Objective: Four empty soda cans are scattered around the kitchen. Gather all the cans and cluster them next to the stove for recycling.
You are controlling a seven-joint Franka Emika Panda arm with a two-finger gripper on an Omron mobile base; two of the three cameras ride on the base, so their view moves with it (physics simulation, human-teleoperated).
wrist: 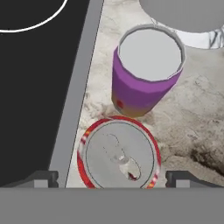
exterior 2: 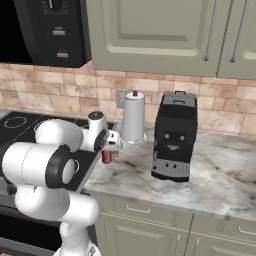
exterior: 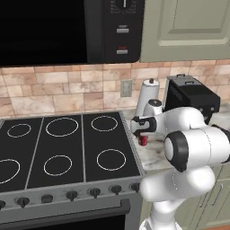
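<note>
The gripper (wrist: 112,177) stands wide open, holding nothing; the red can (wrist: 119,153) under it looks light; grab its round sides.

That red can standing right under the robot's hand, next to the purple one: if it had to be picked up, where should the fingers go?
Best from straight above, fingers on opposite sides of the red can's round wall near the top. It stands upright, silver lid facing the open gripper. The purple can is close behind, so pinching across, stove side to counter side, looks safest.
</note>
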